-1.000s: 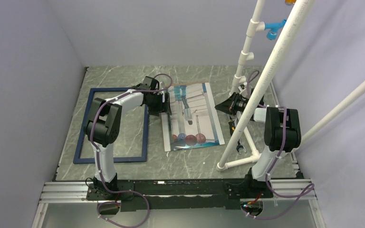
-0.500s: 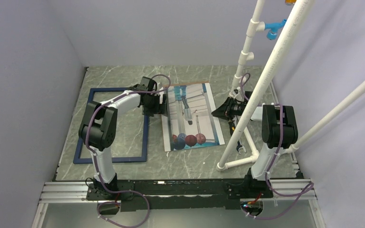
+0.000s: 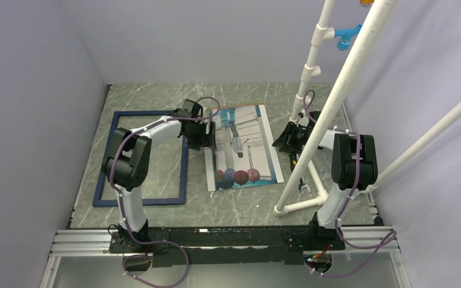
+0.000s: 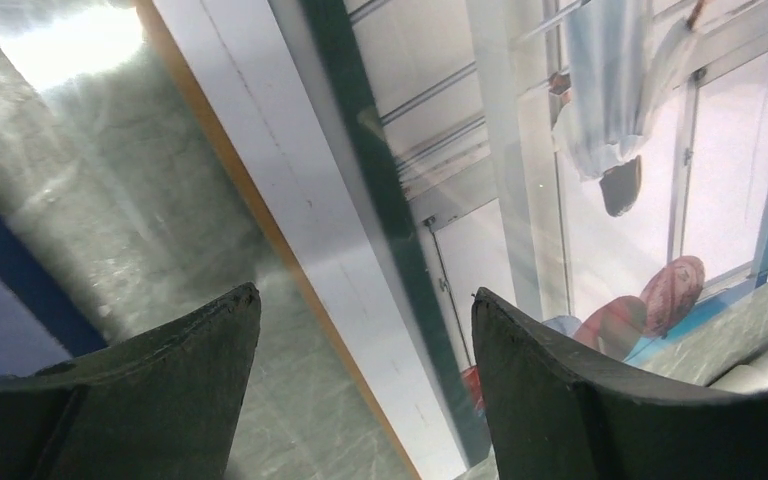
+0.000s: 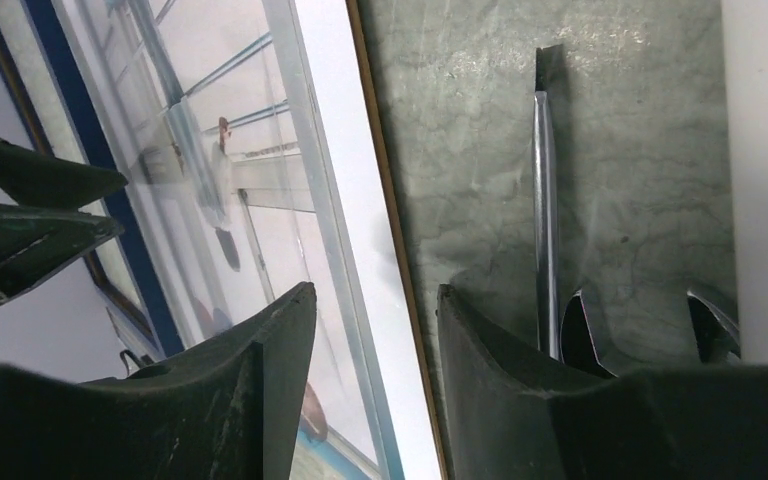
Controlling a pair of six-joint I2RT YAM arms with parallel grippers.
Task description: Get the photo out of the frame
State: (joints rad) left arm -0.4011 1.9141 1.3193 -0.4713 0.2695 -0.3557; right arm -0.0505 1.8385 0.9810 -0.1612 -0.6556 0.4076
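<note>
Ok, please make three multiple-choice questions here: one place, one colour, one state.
1. Colour of the thin rectangular picture frame? A) dark blue B) red C) white
2. Where lies the large rectangular photo print? A) inside the frame B) under it C) on the grey marble table, right of it
3. The left gripper's jaws? A) shut on the photo B) open, empty C) shut on the frame
Answers: A, navy rim; C, outside the rim; B, wide empty gap.
</note>
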